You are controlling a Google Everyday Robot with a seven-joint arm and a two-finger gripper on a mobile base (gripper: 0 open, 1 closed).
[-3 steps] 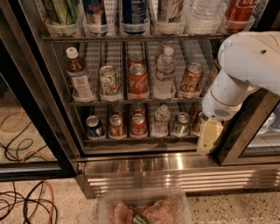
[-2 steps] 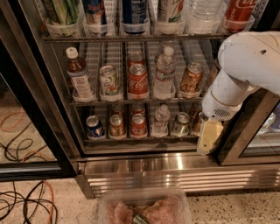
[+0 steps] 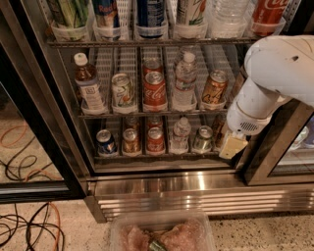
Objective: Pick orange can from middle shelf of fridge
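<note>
The orange can (image 3: 214, 88) stands upright in the second lane from the right of the middle shelf (image 3: 147, 115) of the fridge (image 3: 196, 188). To its left in that row are a water bottle (image 3: 185, 78), a red Coca-Cola can (image 3: 154, 89), a white-and-green can (image 3: 122, 90) and a white-capped bottle (image 3: 89, 82). My white arm (image 3: 279, 63) comes in from the right. My gripper (image 3: 233, 146) hangs low at the fridge's right edge, below and right of the orange can, level with the bottom shelf and not touching the can.
The bottom shelf holds several cans (image 3: 155, 139) and a small bottle (image 3: 181, 133). The top shelf carries cans and bottles in clear cups (image 3: 149, 14). A dark door frame (image 3: 267, 147) stands right of my gripper. Cables (image 3: 29, 225) lie on the floor at left. A clear tub (image 3: 162, 235) sits at the bottom.
</note>
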